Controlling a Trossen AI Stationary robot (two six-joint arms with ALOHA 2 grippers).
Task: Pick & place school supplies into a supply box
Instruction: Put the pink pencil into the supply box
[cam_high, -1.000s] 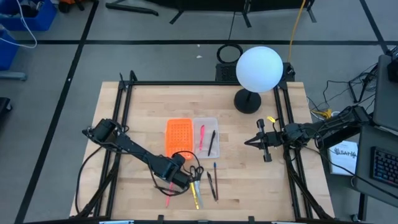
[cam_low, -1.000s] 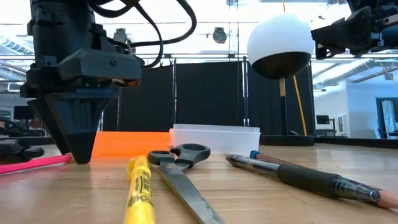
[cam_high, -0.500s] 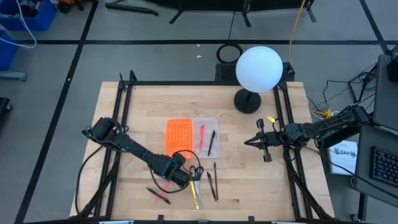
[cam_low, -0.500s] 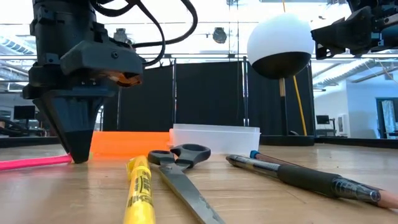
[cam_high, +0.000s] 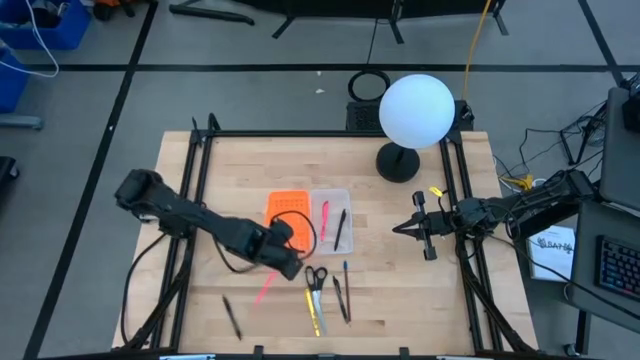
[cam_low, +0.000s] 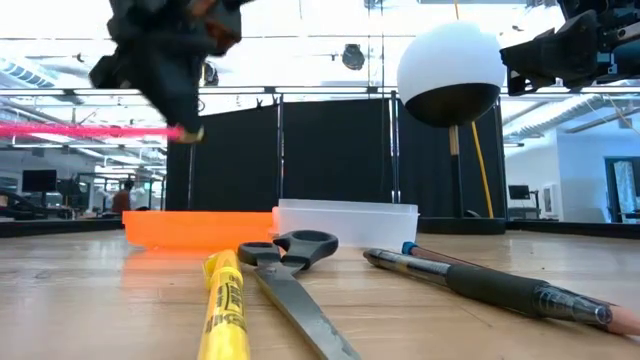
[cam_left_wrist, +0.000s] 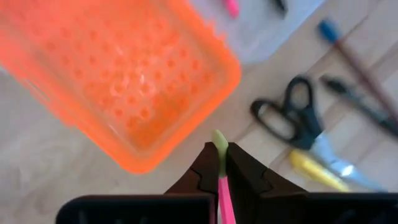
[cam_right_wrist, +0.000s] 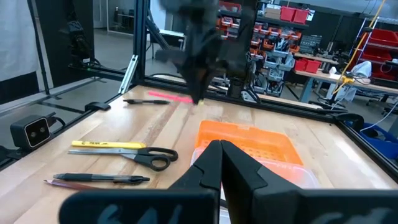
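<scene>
My left gripper (cam_high: 285, 263) is shut on a pink pen (cam_high: 264, 290), up in the air just near of the orange perforated piece (cam_high: 287, 214). The clear supply box (cam_high: 332, 200) lies right of that piece, with a pink pen (cam_high: 324, 218) and a black pen (cam_high: 341, 228) lying in it. The scissors (cam_high: 315, 278), a yellow pen (cam_high: 316, 318), a reddish-brown pen with a blue end (cam_high: 346, 272) and dark pens (cam_high: 340, 298) lie flat on the table near of the box. My right gripper (cam_high: 397, 229) is shut and empty, held above the table's right side. My left gripper pinches the pink pen near one end (cam_left_wrist: 221, 167) between its two fingers, and the pen's pale tip (cam_left_wrist: 218, 140) sticks out past them. The fingers come from above and lie across the pen. The pen (cam_low: 80, 130) is level and lifted clear of the table.
A black pen (cam_high: 231, 317) lies alone near the table's near left. A white globe lamp (cam_high: 416, 112) stands at the far right. Black frame rails (cam_high: 196, 190) run along the left and right sides. Bare wood lies at the table's far left.
My left gripper has risen from the table and gone a little toward the far edge, lifting the pink pen clear and level. The black pen that lay by the pink one now lies farther toward the table's left.
</scene>
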